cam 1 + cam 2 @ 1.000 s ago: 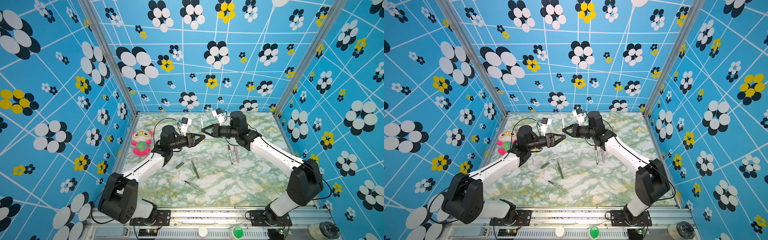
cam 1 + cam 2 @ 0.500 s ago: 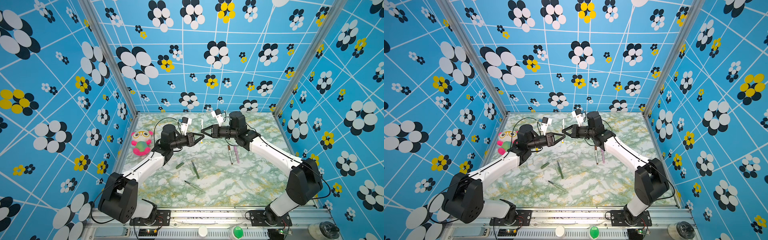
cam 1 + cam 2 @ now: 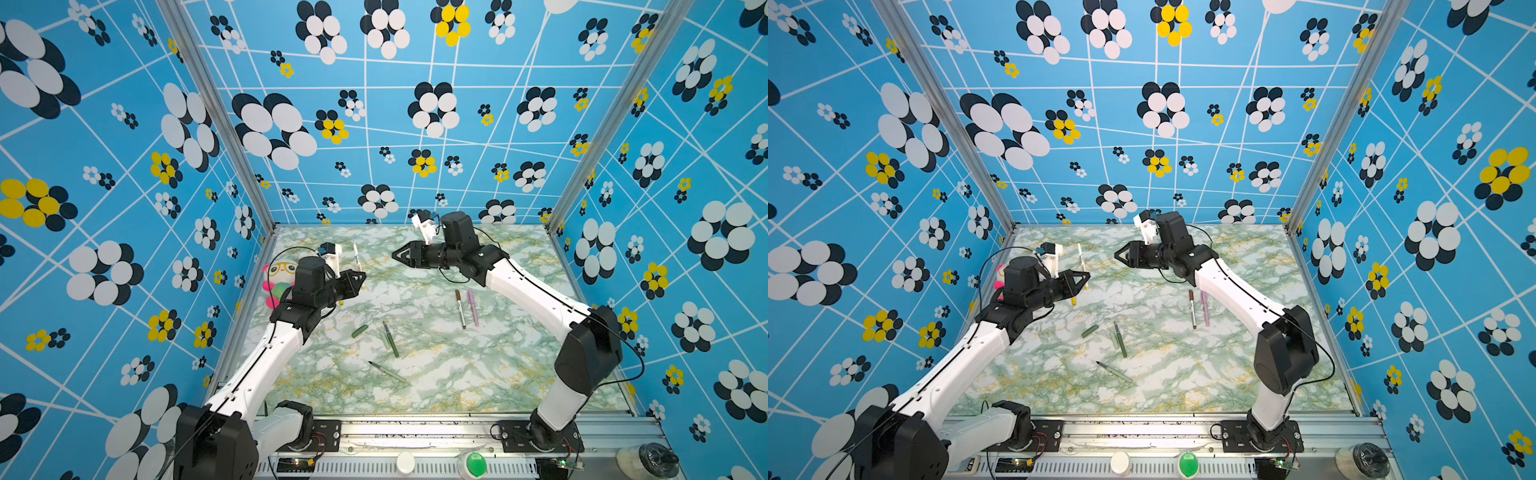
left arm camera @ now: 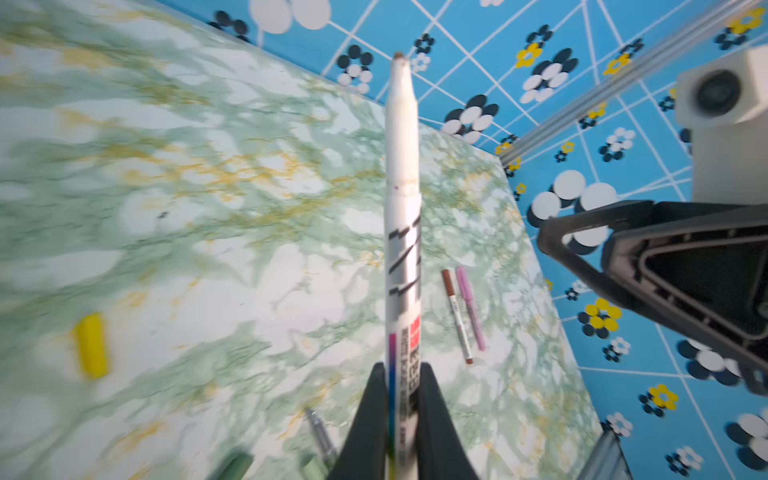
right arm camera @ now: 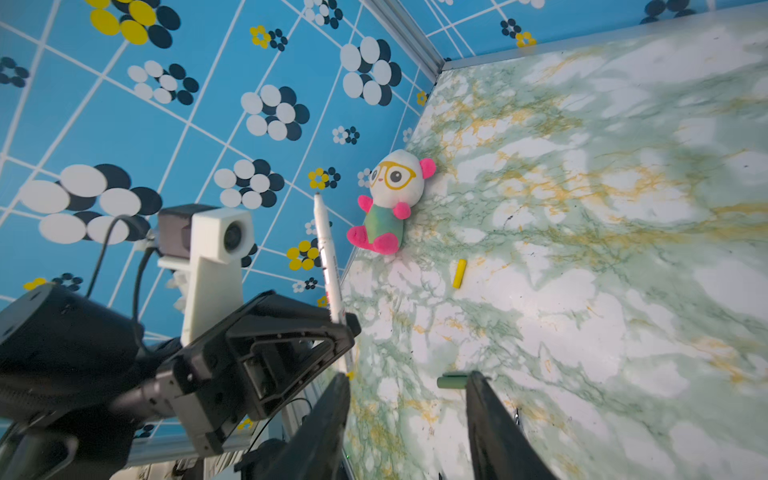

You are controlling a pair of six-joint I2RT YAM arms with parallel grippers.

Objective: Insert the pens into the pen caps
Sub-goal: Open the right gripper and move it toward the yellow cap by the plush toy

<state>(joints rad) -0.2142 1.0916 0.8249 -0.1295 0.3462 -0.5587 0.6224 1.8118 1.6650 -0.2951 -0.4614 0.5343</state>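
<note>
Pale green and uncapped, the nearest pen (image 3: 388, 372) lies flat on the marbled table (image 3: 478, 374), slanted, with its dark tip toward the left arm's side. Just beyond it a dark green pen (image 3: 392, 344) lies with its long axis running near to far. A pale green cap (image 3: 385, 340) lies alongside it, touching or just beside, I cannot tell which, and a dark green cap (image 3: 359, 331) lies a little to the left. Over on the right, a brown-capped pen (image 3: 460, 311) and a pink pen (image 3: 472, 308) lie side by side, both running near to far, the brown cap at the far end. A yellow cap (image 5: 459, 273) lies alone on the table near the left arm. Above it the left fingers (image 4: 370, 419) are clamped tight on the white pen (image 4: 402, 232), gripping low on its printed barrel. That pen stands nearly upright, bare nib uppermost and yellow end below the fingers. The right fingers (image 5: 328, 419) hang apart from it, parted, with nothing between them. A plush toy (image 5: 392, 199) sits by the left wall.
</note>
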